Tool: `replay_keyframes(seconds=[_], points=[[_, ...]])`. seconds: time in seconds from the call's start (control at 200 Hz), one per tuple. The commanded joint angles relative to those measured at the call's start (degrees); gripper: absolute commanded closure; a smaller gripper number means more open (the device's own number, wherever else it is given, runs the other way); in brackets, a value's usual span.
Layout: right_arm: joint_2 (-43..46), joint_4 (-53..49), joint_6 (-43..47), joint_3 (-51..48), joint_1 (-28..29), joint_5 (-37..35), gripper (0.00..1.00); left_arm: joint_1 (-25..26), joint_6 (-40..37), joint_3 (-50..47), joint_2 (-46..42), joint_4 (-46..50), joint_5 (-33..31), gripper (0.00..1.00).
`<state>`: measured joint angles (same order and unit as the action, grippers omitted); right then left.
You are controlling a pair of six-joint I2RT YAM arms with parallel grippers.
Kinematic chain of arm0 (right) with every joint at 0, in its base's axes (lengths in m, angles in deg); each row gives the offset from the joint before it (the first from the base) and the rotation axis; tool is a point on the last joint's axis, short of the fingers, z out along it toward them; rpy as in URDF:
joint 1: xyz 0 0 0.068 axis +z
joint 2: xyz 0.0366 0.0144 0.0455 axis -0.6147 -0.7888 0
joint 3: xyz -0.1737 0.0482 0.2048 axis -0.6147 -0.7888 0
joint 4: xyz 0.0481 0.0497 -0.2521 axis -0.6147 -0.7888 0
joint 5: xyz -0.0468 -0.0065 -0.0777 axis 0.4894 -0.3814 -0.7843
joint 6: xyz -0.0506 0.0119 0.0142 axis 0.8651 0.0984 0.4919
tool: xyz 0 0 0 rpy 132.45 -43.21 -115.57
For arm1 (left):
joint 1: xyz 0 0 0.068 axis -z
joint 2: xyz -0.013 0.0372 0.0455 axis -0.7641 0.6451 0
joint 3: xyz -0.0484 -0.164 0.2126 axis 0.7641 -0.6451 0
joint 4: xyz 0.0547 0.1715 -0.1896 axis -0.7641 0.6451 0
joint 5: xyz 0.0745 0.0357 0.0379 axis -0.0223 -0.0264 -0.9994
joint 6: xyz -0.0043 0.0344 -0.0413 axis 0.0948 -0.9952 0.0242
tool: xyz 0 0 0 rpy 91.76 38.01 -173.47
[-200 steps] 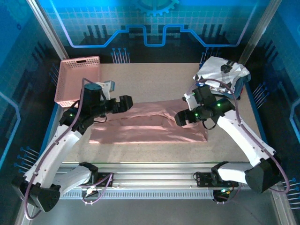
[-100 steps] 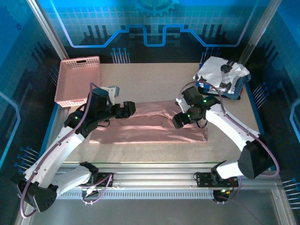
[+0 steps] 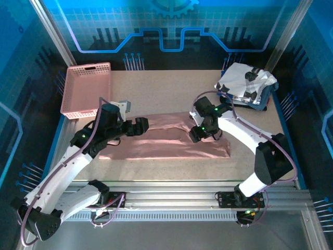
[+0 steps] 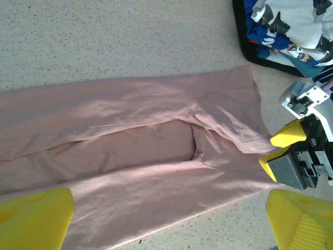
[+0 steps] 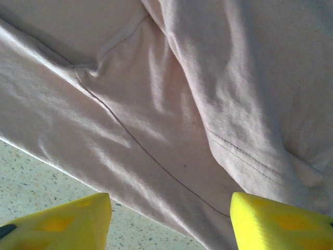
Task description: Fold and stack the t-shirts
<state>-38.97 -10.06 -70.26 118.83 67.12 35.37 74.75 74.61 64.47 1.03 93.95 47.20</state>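
Note:
A dusty-pink t-shirt (image 3: 166,141) lies flat across the middle of the table, folded into a long strip. My left gripper (image 3: 141,126) hovers over its left part, jaws wide open and nothing between them; its wrist view has the pink shirt (image 4: 135,146) under the open left gripper (image 4: 166,224). My right gripper (image 3: 194,134) is low over the shirt's right part, also seen as the right gripper (image 4: 278,148). Its jaws stand apart over the near hem of the pink shirt (image 5: 171,104), right gripper (image 5: 169,221) closing. A white t-shirt with black patches (image 3: 245,82) lies on a navy one (image 3: 263,101) at the back right.
A rigid pink lattice basket (image 3: 86,88) stands at the back left corner. Bare speckled table (image 3: 166,91) runs behind the pink shirt, and a strip of it lies in front. The metal rail (image 3: 166,195) with the arm bases bounds the near edge.
The right arm has swung left and lowered over the pink shirt, its jaws narrowing. The left gripper has drifted slightly nearer and down over the shirt's left part.

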Motion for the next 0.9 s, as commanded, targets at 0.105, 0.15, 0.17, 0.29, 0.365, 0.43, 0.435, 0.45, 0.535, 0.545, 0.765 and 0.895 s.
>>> replay_keyframes(seconds=[0.105,0.15,0.17,0.29,0.365,0.43,0.435,0.45,0.535,0.545,0.765,0.895], points=[[-5.1,-0.6,-2.6,2.2,2.5,-4.8,0.42,0.4,1.2,-1.2,-1.2,0.3,-1.2,0.04],[-6.7,-1.0,-3.1,3.1,2.4,-6.8,0.42,0.5,1.0,-1.3,-1.1,0.4,-1.3,0.04],[-7.4,-1.0,-3.4,3.5,2.2,-7.7,0.42,0.5,1.0,-1.3,-1.1,0.5,-1.2,0.04],[-10.8,0.3,-3.9,5.2,2.0,-10.5,0.43,0.5,1.0,-1.4,-1.4,0.6,-1.2,0.04],[-13.2,0.7,-3.8,6.6,2.0,-12.4,0.44,0.4,1.0,-1.5,-1.9,0.6,-1.3,0.04],[-15.2,1.3,-3.5,7.5,1.9,-13.7,0.45,0.4,0.9,-1.6,-2.2,0.8,-1.4,0.04],[-15.4,1.3,-3.5,7.5,1.9,-13.7,0.45,0.4,0.9,-1.6,-2.2,0.9,-1.4,0.04],[-15.8,1.4,-3.4,7.8,1.9,-13.9,0.45,0.4,0.9,-1.6,-2.2,0.9,-1.4,0.04],[-18.4,1.5,-3.2,9.3,1.6,-15.2,0.5,0.4,0.8,-1.5,-2.4,1.3,-1.6,0.04],[-18.6,1.4,-3.2,9.5,1.5,-15.3,0.51,0.4,0.8,-1.5,-2.4,1.3,-1.6,0.04],[-21.8,1.3,-2.4,12.9,0.0,-15.6,0.67,0.3,0.7,-2.0,-3.3,2.2,-2.5,0.04],[-23.0,1.1,-1.1,14.5,-0.7,-14.8,0.8,0.4,0.7,-2.6,-4.0,2.6,-2.9,0.04]])
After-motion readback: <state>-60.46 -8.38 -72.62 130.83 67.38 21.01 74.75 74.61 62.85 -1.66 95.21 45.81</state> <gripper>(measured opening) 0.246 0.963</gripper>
